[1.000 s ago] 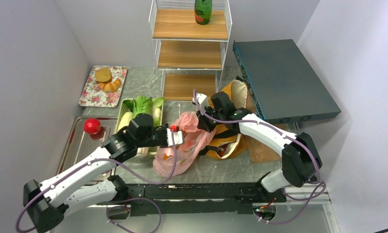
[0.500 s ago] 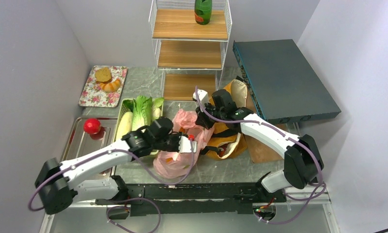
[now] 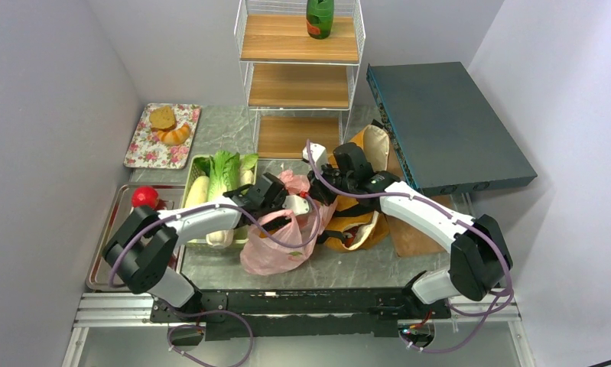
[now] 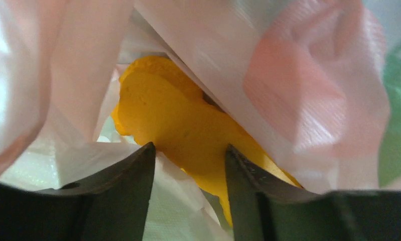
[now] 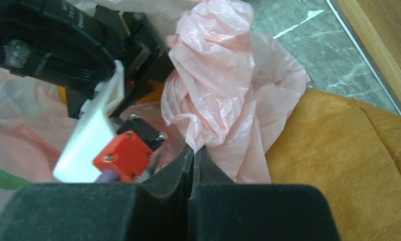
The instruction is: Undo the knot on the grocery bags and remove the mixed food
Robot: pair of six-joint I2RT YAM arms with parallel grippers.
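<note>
The pink plastic bag [image 3: 275, 246] lies at the table's middle, against the mustard tote [image 3: 361, 215]. My right gripper [image 5: 194, 150] is shut on a bunched flap of the pink bag [image 5: 218, 85], holding its mouth up, with the tote [image 5: 339, 145] just beside it. My left gripper [image 4: 188, 155] is pushed inside the bag's mouth with its jaws apart. An orange-yellow food item [image 4: 178, 115] lies just past the fingertips [image 4: 133, 186] and partly between them, not pinched. In the top view the left gripper [image 3: 290, 206] sits close to the right gripper [image 3: 311, 197].
A green tray [image 3: 189, 183] holds leafy greens [image 3: 224, 170] and a pale long vegetable [image 3: 197, 191]. A red fruit [image 3: 144, 197] lies on a metal tray [image 3: 111, 245]. Behind stand a floral plate [image 3: 145, 149], a wire shelf [image 3: 298, 84] with a green bottle [image 3: 320, 17], and a dark box [image 3: 447, 126].
My left arm moved down, pushing its gripper into the pink bag's mouth, and its jaws went from shut to open. The right gripper kept its hold on the bag.
</note>
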